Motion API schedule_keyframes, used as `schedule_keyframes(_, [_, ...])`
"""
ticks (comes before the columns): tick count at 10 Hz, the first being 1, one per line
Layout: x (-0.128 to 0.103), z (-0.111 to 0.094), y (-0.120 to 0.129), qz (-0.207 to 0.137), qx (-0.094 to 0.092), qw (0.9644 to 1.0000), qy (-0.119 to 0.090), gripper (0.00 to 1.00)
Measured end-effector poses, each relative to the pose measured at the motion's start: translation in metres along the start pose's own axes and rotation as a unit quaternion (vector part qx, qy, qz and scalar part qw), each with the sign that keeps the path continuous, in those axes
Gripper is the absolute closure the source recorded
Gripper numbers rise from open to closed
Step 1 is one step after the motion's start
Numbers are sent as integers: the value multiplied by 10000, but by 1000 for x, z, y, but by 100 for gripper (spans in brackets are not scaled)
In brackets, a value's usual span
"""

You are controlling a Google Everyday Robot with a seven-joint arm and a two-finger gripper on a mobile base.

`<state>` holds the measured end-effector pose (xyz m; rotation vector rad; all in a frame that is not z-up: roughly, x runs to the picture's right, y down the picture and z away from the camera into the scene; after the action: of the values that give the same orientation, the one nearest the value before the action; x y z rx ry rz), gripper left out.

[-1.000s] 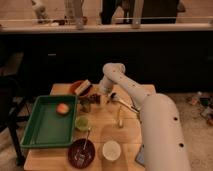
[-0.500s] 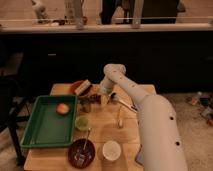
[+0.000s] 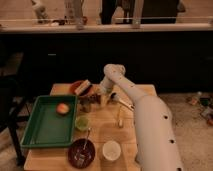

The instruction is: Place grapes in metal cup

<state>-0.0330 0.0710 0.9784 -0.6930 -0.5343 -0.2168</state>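
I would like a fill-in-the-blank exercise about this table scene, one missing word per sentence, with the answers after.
1. The tray holding the orange-peach fruit is ___ in colour.
2. The gripper, near the metal cup, is over the far part of the wooden ___.
3. The cup nearest the front edge is ___.
Answers: green, table, white.

Looks like test kitchen or lab mock-up, dimly lit. Long dark counter with pale top runs across back, upright items on it too blurred to name. Small wooden desk laid with tableware: green tray, dark bowl, white cup. White robot arm reaches over desk; gripper low at far side.
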Motion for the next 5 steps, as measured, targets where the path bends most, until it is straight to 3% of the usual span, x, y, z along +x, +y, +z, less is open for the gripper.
schedule_keyframes(2, [0, 1, 0, -69, -14, 10000, -25, 64])
schedule_keyframes(5, [0, 2, 0, -133, 6, 9999, -54, 90])
